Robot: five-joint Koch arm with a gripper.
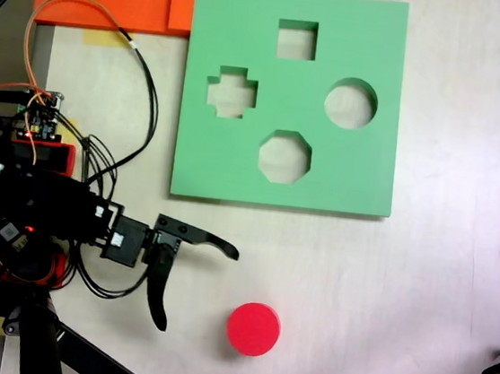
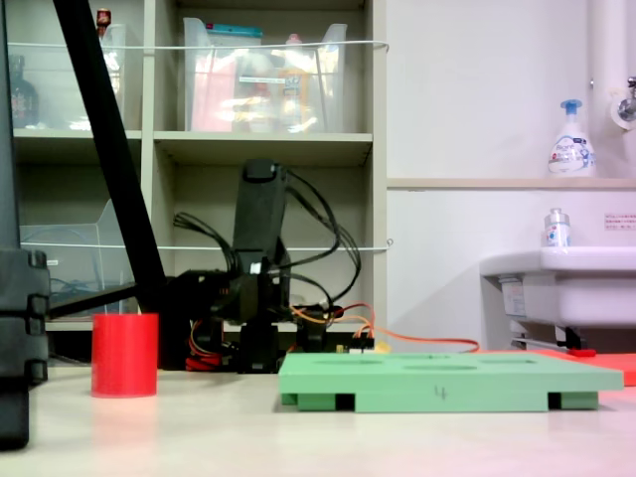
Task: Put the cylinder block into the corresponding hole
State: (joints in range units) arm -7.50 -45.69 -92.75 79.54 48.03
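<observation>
Cylinder block (image 1: 254, 329): on worktop, ungrasped. My gripper (image 1: 198, 287): jaws apart, empty, just beside it. Circular hole (image 1: 350, 104): vacant. Grasp, transfer, insertion all outstanding.

In the second exterior view a pale shelving unit (image 2: 268, 149) holding clear plastic bins (image 2: 263, 79) stands behind the light tabletop (image 2: 298, 437); a white wall (image 2: 477, 89) and white sink (image 2: 561, 283) (soap bottle (image 2: 571, 139) on the ledge above) fill the second exterior view's right

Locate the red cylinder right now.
In the first exterior view the red cylinder stands on the table, bottom centre, below the green board and right of the open gripper.
</observation>
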